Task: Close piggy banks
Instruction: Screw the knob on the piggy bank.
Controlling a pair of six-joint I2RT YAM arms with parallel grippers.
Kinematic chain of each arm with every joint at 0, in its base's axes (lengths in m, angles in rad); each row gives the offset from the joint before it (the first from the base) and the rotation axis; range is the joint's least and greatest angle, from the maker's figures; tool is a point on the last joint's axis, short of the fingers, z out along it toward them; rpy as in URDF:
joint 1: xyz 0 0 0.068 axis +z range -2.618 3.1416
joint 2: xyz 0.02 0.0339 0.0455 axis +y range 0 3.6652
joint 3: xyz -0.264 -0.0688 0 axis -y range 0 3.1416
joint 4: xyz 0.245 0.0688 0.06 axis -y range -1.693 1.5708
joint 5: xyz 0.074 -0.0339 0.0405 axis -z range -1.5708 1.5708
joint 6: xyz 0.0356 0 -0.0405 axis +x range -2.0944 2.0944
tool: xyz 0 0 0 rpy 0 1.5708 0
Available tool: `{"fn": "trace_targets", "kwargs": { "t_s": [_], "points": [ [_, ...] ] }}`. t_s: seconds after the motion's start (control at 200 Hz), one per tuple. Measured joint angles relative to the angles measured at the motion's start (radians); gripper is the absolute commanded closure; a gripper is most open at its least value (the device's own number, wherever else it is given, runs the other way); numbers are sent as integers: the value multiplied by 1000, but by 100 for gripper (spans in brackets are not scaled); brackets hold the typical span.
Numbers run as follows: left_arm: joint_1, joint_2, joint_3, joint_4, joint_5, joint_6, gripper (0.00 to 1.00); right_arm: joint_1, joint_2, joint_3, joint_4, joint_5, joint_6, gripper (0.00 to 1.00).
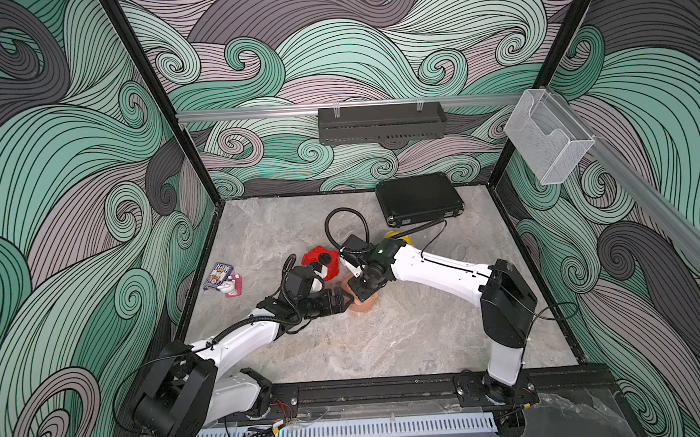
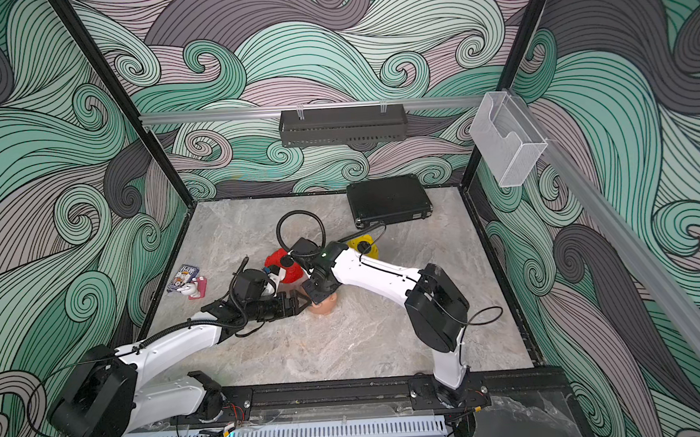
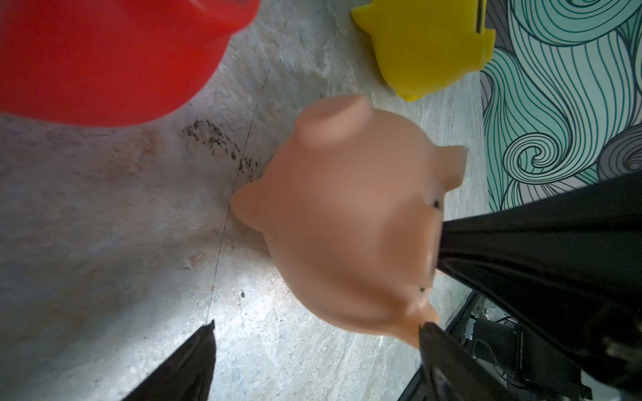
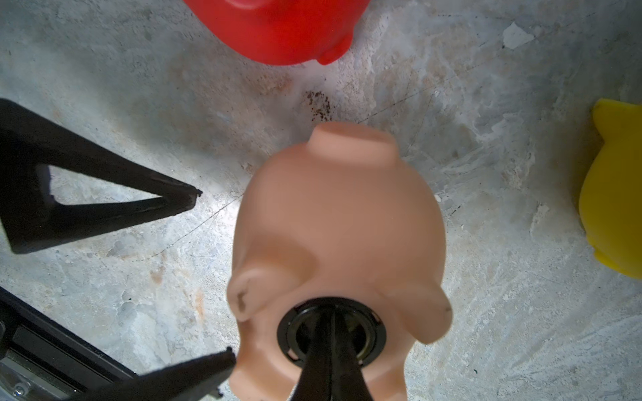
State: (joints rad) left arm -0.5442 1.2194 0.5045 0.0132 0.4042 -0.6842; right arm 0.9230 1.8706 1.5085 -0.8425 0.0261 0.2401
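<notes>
Peach-pink pig [image 4: 342, 222] lies belly-up at the frame's centre, a black plug [image 4: 331, 333] in its belly hole. Right gripper [image 4: 331, 350], clenched, presses into that plug. Left gripper [image 4: 212, 277] stands spread wide at left. Red pig [image 4: 278, 27] sits top, yellow pig [image 4: 615, 194] right.

One pig [image 4: 340, 225] lies belly-up on the desk [image 1: 389, 342], directly under the right jaws, whose tips sit in its belly plug [image 4: 288, 333]. The left jaws' tips flank its side. A second pig [image 1: 326, 262] lies beyond the left jaws, a third [image 2: 362, 246] behind the right jaws, and a case [image 1: 418, 198] farther back.
</notes>
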Motion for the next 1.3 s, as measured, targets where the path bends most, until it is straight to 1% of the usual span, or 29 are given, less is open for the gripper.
{"fn": "trace_targets", "kwargs": {
  "t_s": [0.245, 0.515, 1.026, 1.301],
  "points": [
    [0, -9, 0, 23, 25, 0, 7, 3, 2, 0, 6, 0, 2, 100],
    [0, 76, 5, 58, 57, -3, 7, 3, 2, 1, 6, -2, 3, 100],
    [0, 132, 10, 121, 72, -8, 11, 3, 6, 6, 0, -2, 5, 100],
    [0, 134, 10, 128, 75, -8, 12, 3, 12, 15, -8, -2, 6, 100]
  ]
}}
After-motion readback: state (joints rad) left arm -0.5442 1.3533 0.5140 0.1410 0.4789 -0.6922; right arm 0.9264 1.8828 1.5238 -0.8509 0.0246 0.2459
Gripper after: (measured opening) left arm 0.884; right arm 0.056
